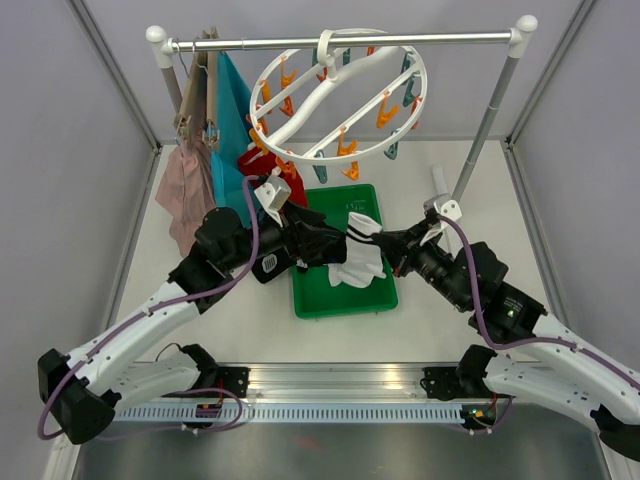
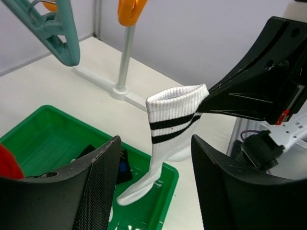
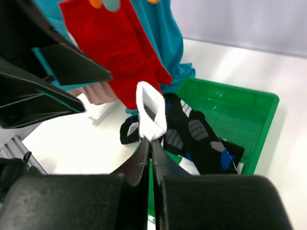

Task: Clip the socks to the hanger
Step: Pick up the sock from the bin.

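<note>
Right hand [image 3: 151,140] pinches white striped sock [image 2: 172,127] by cuff edge, toe down at green tray [image 1: 345,306]. Left hand [image 2: 156,141] gapes wide either side, not touching. Sock's light & floppy, so best taken at cuff. Hanger [image 1: 316,100] clips overhead; red sock [image 3: 120,52], teal cloth [image 1: 235,110] crowd left.

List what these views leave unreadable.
Left wrist: dark socks in the tray, mostly behind a finger of the left gripper.
Right wrist: clips on the red sock, cut by the top edge.
Top view: how the right gripper pinches the white sock, too small.
</note>
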Motion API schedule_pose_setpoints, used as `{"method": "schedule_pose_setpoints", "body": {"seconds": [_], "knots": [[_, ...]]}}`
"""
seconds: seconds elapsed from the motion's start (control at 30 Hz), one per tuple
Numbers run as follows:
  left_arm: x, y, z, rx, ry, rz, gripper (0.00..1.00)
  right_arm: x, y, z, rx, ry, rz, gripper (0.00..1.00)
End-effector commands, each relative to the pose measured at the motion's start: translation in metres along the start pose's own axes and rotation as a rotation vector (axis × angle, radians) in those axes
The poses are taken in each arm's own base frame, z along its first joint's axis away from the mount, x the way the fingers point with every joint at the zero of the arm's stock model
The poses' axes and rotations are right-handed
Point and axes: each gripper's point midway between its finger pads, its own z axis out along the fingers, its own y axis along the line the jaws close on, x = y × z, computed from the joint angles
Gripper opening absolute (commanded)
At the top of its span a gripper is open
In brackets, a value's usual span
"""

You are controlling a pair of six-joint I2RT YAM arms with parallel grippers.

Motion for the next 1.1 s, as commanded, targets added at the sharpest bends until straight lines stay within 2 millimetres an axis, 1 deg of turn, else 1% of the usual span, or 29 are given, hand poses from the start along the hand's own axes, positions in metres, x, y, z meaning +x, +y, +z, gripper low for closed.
{"method": "schedule_pose_setpoints", "body": {"seconds": [0.0, 0.03, 0.13, 0.23, 0.27, 0.33, 0.4, 0.53, 0.67, 0.8, 0.9, 1.0, 1.07], "knots": [[-0.030, -0.030, 0.002, 0.193, -0.058, -0.043, 0.66, -0.027, 0.018, -0.009, -0.094, -0.045, -0.067, 0.00], [-0.027, -0.030, 0.003, 0.214, -0.046, -0.052, 0.66, -0.032, 0.019, -0.011, -0.099, -0.052, -0.077, 0.00], [-0.029, -0.034, 0.003, 0.252, -0.055, -0.078, 0.66, -0.038, 0.023, -0.011, -0.115, -0.063, -0.091, 0.00], [-0.030, -0.032, 0.007, 0.253, -0.053, -0.092, 0.66, -0.047, 0.027, -0.013, -0.131, -0.082, -0.087, 0.00], [-0.027, -0.033, 0.009, 0.265, -0.045, -0.106, 0.66, -0.050, 0.029, -0.013, -0.137, -0.087, -0.086, 0.00], [-0.030, -0.037, 0.010, 0.293, -0.052, -0.121, 0.66, -0.055, 0.030, -0.013, -0.136, -0.096, -0.082, 0.00], [-0.028, -0.037, 0.014, 0.304, -0.045, -0.133, 0.66, -0.056, 0.031, -0.012, -0.140, -0.097, -0.085, 0.00], [-0.029, -0.038, 0.017, 0.315, -0.054, -0.153, 0.66, -0.067, 0.034, -0.011, -0.143, -0.117, -0.081, 0.00], [-0.032, -0.041, 0.018, 0.337, -0.076, -0.171, 0.66, -0.067, 0.037, -0.006, -0.147, -0.114, -0.082, 0.00], [-0.034, -0.045, 0.019, 0.367, -0.084, -0.188, 0.62, -0.068, 0.037, -0.003, -0.145, -0.118, -0.078, 0.00], [-0.032, -0.046, 0.019, 0.375, -0.075, -0.201, 0.53, -0.068, 0.037, 0.000, -0.136, -0.121, -0.074, 0.00], [-0.030, -0.045, 0.020, 0.373, -0.070, -0.206, 0.49, -0.070, 0.036, 0.002, -0.127, -0.128, -0.068, 0.00], [-0.030, -0.045, 0.020, 0.371, -0.069, -0.205, 0.49, -0.074, 0.037, 0.003, -0.127, -0.134, -0.066, 0.00]]}}
